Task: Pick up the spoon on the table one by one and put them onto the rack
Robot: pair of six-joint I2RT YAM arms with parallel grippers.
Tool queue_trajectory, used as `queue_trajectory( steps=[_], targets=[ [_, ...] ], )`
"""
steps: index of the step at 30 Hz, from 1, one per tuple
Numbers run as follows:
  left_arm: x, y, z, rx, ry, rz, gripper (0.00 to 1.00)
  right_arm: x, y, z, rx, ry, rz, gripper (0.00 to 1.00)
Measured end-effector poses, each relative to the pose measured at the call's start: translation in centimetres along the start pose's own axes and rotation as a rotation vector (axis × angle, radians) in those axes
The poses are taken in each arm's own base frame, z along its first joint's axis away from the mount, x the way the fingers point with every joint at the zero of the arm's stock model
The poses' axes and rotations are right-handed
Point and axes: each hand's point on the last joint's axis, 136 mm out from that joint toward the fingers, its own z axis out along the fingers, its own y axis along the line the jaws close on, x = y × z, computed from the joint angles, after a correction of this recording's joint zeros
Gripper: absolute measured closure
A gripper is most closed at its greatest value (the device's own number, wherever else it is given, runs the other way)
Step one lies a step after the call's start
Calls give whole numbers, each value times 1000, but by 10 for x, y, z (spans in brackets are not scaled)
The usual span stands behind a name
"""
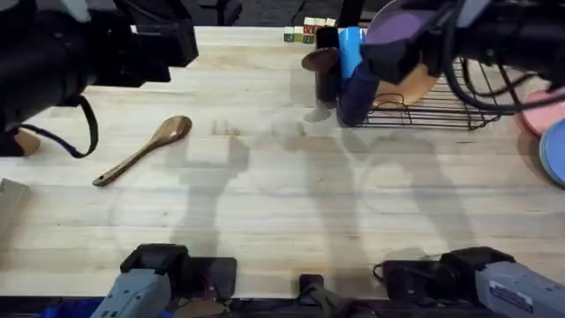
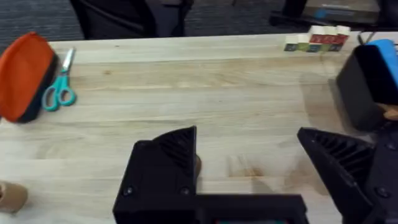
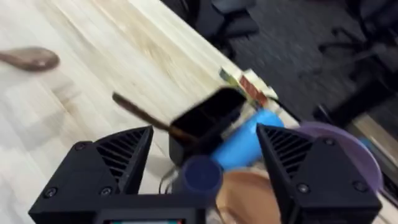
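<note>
One brown wooden spoon [image 1: 146, 150] lies on the light wooden table [image 1: 282, 203] at the left, bowl toward the back; its bowl [image 3: 31, 59] also shows in the right wrist view. A second spoon [image 3: 140, 112] leans out of the black utensil holder [image 3: 205, 115] at the left end of the black wire rack [image 1: 424, 110]. My right gripper [image 3: 205, 168] is open above the holder, its fingers apart from that spoon. My left gripper [image 2: 249, 162] is open and holds nothing, high over the table's left side.
A purple plate [image 3: 348, 149] and a blue cup [image 3: 249, 143] sit in the rack. Pink [image 1: 543, 110] and blue [image 1: 556, 150] plates lie at the right edge. Teal scissors [image 2: 59, 87], an orange object [image 2: 25, 74] and coloured blocks [image 2: 314, 38] lie along the back.
</note>
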Motion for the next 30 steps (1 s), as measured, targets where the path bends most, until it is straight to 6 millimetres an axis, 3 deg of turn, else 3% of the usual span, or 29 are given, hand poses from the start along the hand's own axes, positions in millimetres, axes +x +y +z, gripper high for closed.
queue_trajectory(
  steps=[12, 22, 30],
  targets=[
    [19, 15, -1, -83, 81, 90, 7, 46, 7, -54, 123, 236, 58, 6],
    [63, 16, 8, -61, 295, 267, 9, 50, 6, -58, 139, 255, 59, 5],
    [79, 30, 28, -104, 421, 408, 10, 50, 5, -58, 144, 258, 59, 6]
  ],
)
